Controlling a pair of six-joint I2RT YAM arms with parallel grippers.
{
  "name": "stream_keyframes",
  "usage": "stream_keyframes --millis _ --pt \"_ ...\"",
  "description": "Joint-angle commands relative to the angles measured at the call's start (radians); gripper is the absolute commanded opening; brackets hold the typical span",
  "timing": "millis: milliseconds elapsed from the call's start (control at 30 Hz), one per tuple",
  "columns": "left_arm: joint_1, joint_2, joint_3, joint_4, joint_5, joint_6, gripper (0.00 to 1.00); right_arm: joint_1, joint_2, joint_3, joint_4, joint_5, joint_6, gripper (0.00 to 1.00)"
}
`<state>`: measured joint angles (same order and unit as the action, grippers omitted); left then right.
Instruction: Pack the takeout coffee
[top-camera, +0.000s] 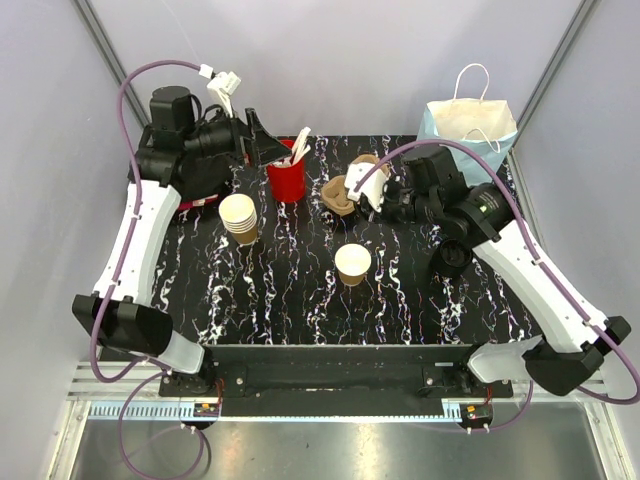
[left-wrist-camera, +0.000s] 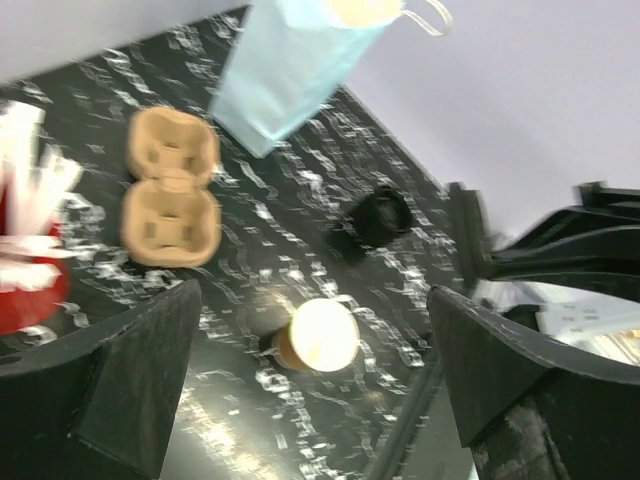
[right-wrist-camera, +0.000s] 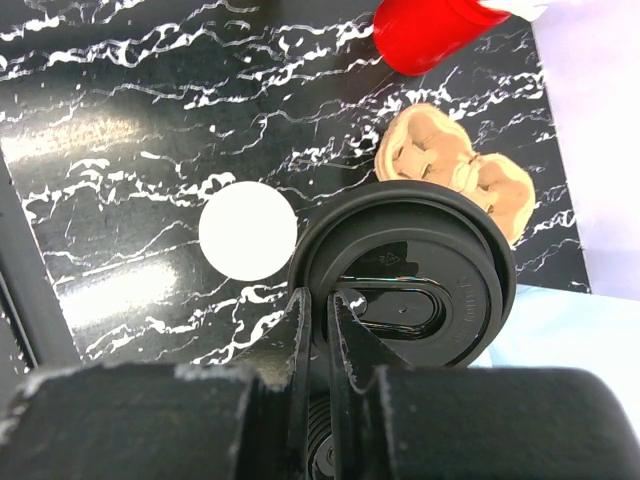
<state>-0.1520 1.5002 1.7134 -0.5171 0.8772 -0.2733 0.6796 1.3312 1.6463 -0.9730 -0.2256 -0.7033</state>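
The takeout coffee cup (top-camera: 352, 263), tan with a white inside, stands upright and uncovered near the middle of the black marbled table (top-camera: 300, 300). From the left wrist the cup (left-wrist-camera: 322, 335) sits far below the wide-open fingers; from the right wrist it is a white disc (right-wrist-camera: 247, 231). My left gripper (top-camera: 264, 140) hangs open and empty at the back left, above the red cup. My right gripper (right-wrist-camera: 328, 300) is shut on the rim of a black lid (right-wrist-camera: 420, 290), held right of the cup (top-camera: 450, 258).
A red cup of white utensils (top-camera: 286, 180) stands at the back. A stack of tan cups (top-camera: 238, 217) is to its left. A brown pulp cup carrier (top-camera: 345, 190) lies behind the coffee. A light blue paper bag (top-camera: 470, 125) stands at the back right corner.
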Motion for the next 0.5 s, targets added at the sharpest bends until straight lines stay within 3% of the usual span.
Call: stream_keyframes --millis 0,233,467 --pt "-0.001 -0.041 0.058 -0.101 -0.145 0.155 0.99 -0.002 0.026 -0.025 -0.026 0.009 -0.019 0.00" --pt "0.002 -0.123 0.083 -0.231 -0.334 0.359 0.99 -0.002 0.118 0.007 -0.059 -0.007 -0.030 0.00" --pt "0.046 -0.187 0.009 -0.225 -0.374 0.345 0.99 -0.002 0.129 0.027 -0.087 -0.012 -0.039 0.00"
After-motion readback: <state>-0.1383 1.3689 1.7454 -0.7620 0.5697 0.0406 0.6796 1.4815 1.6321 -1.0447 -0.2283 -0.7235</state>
